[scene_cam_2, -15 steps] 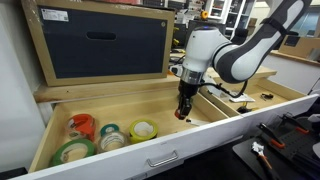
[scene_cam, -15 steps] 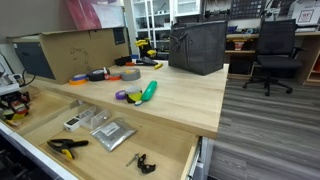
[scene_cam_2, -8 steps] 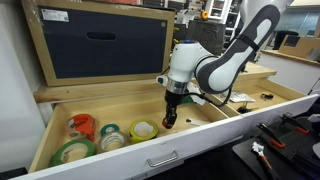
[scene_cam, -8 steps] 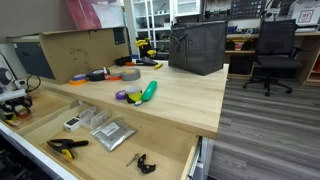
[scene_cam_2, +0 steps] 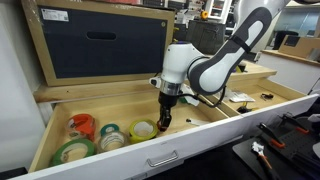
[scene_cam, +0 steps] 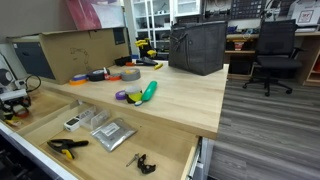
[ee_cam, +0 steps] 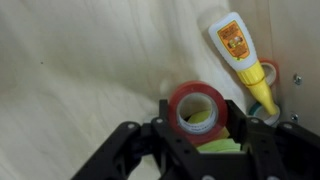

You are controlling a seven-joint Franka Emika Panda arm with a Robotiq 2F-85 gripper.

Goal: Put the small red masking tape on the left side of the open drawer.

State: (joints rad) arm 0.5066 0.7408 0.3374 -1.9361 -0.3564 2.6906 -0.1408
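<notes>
Holding small red masking tape (ee_cam: 197, 107), the tool (scene_cam_2: 164, 124) hangs over bare wood in the open drawer (scene_cam_2: 115, 110).

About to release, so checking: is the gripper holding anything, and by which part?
The gripper holds the small red masking tape, its fingers clamped on opposite sides of the ring's outer wall.

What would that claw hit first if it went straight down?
Likely the bare floor of the open drawer, the small red masking tape in the gripper touching first; a yellowish roll lies close beside.
</notes>
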